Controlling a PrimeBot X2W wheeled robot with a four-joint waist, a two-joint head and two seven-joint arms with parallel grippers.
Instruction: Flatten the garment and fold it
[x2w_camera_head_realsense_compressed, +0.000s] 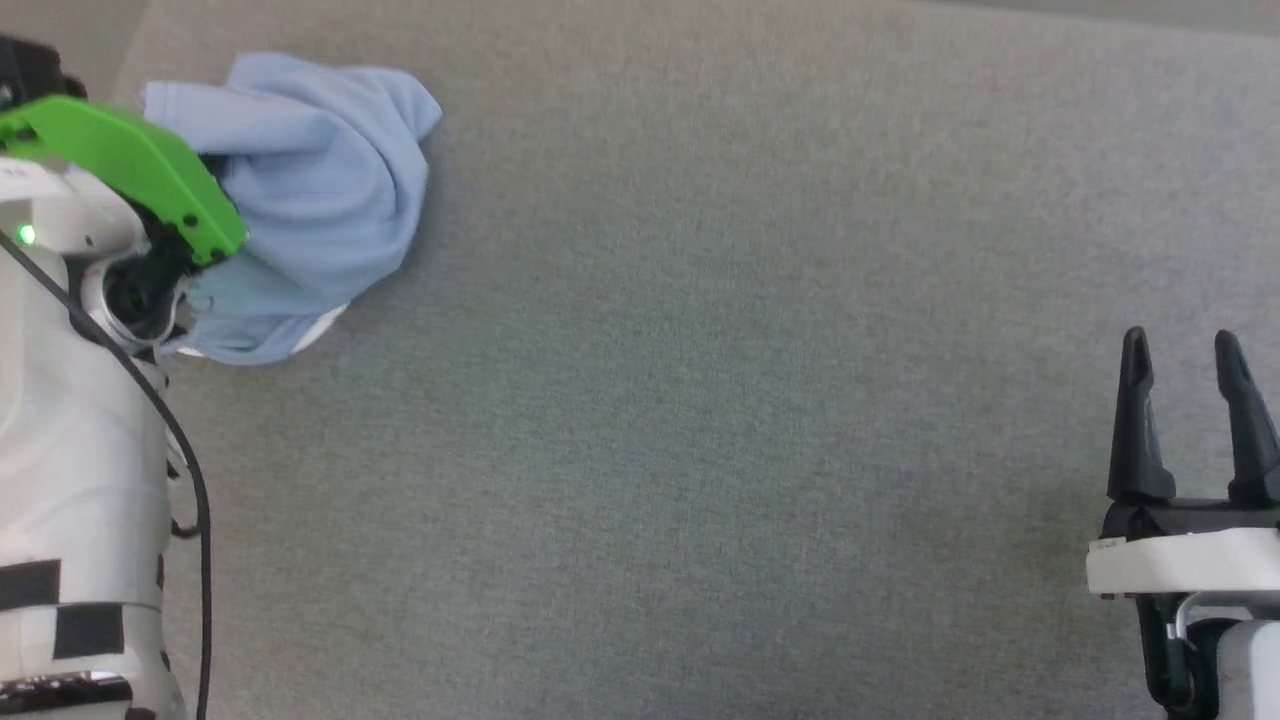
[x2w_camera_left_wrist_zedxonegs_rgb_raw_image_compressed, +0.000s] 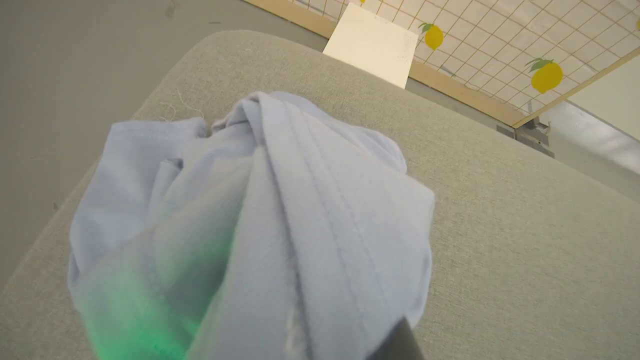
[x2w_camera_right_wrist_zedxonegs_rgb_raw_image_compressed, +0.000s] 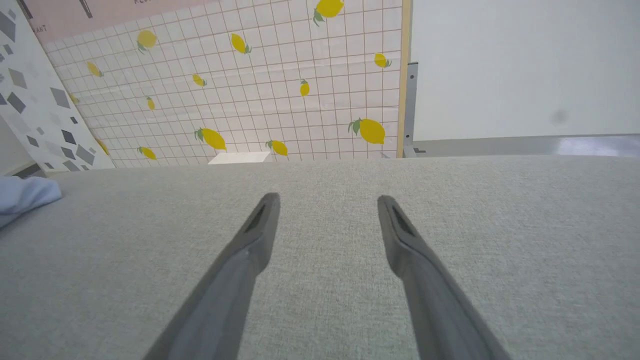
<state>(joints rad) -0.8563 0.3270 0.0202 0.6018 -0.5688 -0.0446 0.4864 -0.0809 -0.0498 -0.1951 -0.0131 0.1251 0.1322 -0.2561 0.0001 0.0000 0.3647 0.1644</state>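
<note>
The garment (x2w_camera_head_realsense_compressed: 320, 190) is a light blue bunch at the far left of the grey padded surface (x2w_camera_head_realsense_compressed: 700, 400), with a bit of white showing at its lower edge. My left gripper (x2w_camera_head_realsense_compressed: 205, 235), under its green cover, is buried in the bunch and shut on the garment. In the left wrist view the garment (x2w_camera_left_wrist_zedxonegs_rgb_raw_image_compressed: 300, 210) drapes over the fingers, and one dark finger (x2w_camera_left_wrist_zedxonegs_rgb_raw_image_compressed: 395, 342) peeks out at the bottom. My right gripper (x2w_camera_head_realsense_compressed: 1190, 350) stands open at the lower right, far from the cloth. In the right wrist view the right gripper (x2w_camera_right_wrist_zedxonegs_rgb_raw_image_compressed: 327, 200) holds nothing, and the garment (x2w_camera_right_wrist_zedxonegs_rgb_raw_image_compressed: 25, 197) shows at the left edge.
The garment lies close to the rounded corner of the padded surface (x2w_camera_left_wrist_zedxonegs_rgb_raw_image_compressed: 225, 55), with grey floor (x2w_camera_left_wrist_zedxonegs_rgb_raw_image_compressed: 75, 75) beyond. A lemon-patterned tiled wall (x2w_camera_right_wrist_zedxonegs_rgb_raw_image_compressed: 280, 90) and a white board (x2w_camera_left_wrist_zedxonegs_rgb_raw_image_compressed: 372, 45) stand past the far edge.
</note>
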